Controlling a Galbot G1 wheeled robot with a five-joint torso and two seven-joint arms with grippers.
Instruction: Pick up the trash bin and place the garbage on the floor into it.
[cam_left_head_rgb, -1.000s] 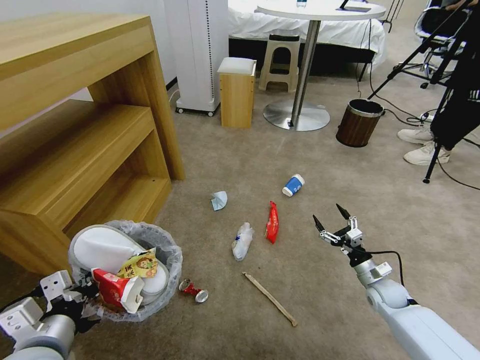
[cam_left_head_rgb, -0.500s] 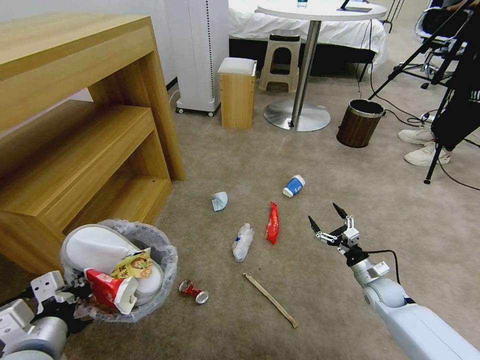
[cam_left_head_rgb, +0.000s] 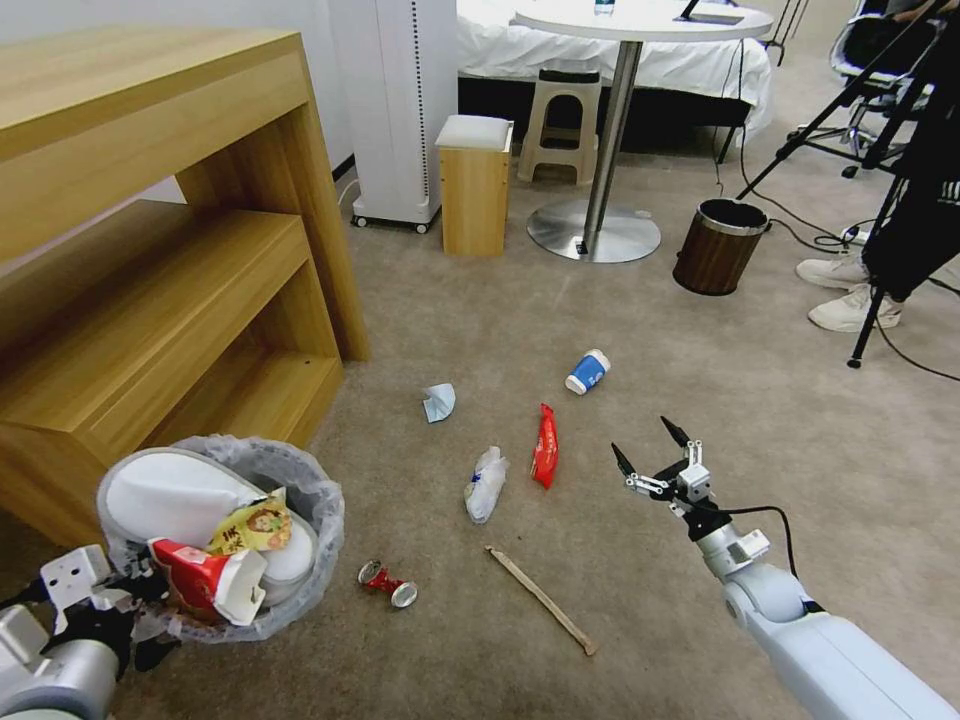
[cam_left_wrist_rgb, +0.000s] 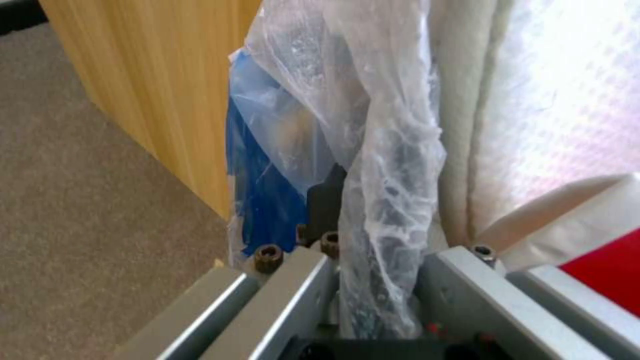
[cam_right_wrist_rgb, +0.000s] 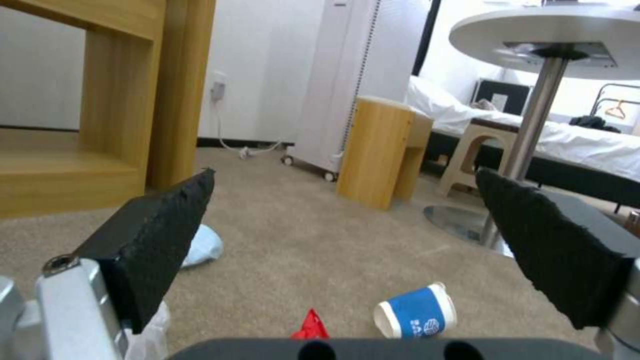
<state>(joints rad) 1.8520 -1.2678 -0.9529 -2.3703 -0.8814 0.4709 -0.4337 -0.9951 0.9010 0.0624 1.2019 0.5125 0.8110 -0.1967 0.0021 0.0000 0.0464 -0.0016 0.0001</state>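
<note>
My left gripper (cam_left_head_rgb: 148, 606) is shut on the rim of the trash bin (cam_left_head_rgb: 300, 500), held at lower left. Its bag (cam_left_wrist_rgb: 390, 165) is pinched between the fingers and its blue base (cam_left_wrist_rgb: 263, 200) shows behind. White slippers (cam_left_head_rgb: 180, 495) and a red-white carton (cam_left_head_rgb: 200, 585) fill it. On the floor (cam_left_head_rgb: 620, 330) lie a blue cup (cam_left_head_rgb: 587, 371), red wrapper (cam_left_head_rgb: 545, 447), crushed bottle (cam_left_head_rgb: 485, 483), tissue (cam_left_head_rgb: 437, 401), red can (cam_left_head_rgb: 388, 583) and wooden stick (cam_left_head_rgb: 540, 598). My right gripper (cam_left_head_rgb: 651, 452) hovers open, right of the wrapper. Beyond its pads (cam_right_wrist_rgb: 160, 235) are the cup (cam_right_wrist_rgb: 417, 312) and wrapper (cam_right_wrist_rgb: 310, 325).
A wooden shelf unit (cam_left_head_rgb: 170, 250) stands at left, close to the bin. Farther back are a wooden stool (cam_left_head_rgb: 473, 185), a round table's base (cam_left_head_rgb: 593, 230), a brown wood-grain bin (cam_left_head_rgb: 718, 246), tripod legs (cam_left_head_rgb: 870, 310) and a person's shoes (cam_left_head_rgb: 850, 305).
The left gripper has carried the bin a little leftward. The right gripper has drifted slightly left and down, staying open. The litter has not moved.
</note>
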